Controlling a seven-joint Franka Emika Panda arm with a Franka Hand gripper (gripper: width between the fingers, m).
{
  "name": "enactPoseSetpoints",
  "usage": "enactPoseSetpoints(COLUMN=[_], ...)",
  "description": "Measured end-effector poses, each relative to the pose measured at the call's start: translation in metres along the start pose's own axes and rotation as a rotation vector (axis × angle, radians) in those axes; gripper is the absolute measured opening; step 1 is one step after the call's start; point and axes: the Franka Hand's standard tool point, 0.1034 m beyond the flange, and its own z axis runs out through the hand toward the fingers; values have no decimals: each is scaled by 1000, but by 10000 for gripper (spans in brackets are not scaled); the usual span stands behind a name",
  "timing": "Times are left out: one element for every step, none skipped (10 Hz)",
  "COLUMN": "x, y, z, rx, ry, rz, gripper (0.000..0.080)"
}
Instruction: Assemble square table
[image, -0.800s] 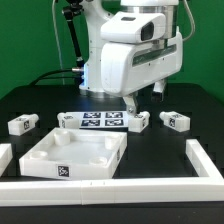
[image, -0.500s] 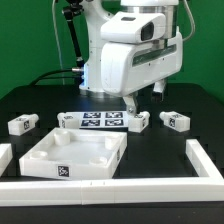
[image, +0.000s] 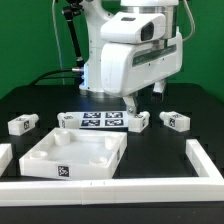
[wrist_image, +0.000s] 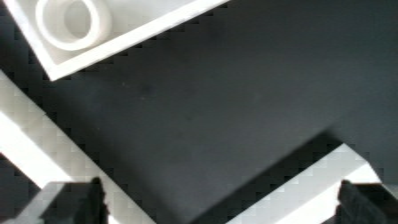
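The top (image: 85, 170) lay just before the marker board (image: 103, 121), with four legs (image: 22, 124) flanking that board. It looked like light, stiff, slick plastic, and its raised rim seemed the best hold. The gripper (wrist_image: 221, 205) hung with jaws wide apart, empty.

The gripper (wrist_image: 217, 206) shows only as two dark fingertips (wrist_image: 71, 204), standing wide apart with nothing between them but the black table (wrist_image: 214, 110) and parts of white pieces. Beyond lies a white piece (wrist_image: 151, 20) bearing a round ring (wrist_image: 54, 36); which part it is cannot be told. A white strip (wrist_image: 29, 135) and a white wedge (wrist_image: 329, 160) lie nearer the fingertips, both blurred
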Motion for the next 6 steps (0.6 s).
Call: enactPoseSetpoints(x=[-29, -50, -69, -92, -105, -117], y=[-17, -30, -40, -51, -55, -54], z=[0, 3, 9, 14, 20, 25], rx=[-5, 3, 6, 13, 20, 19], ry=[-3, -8, -11, -13, -13, -9], rz=[-118, -140, -231, -368, -478, -586], gripper=[650, 650, 650, 650, 650, 650])
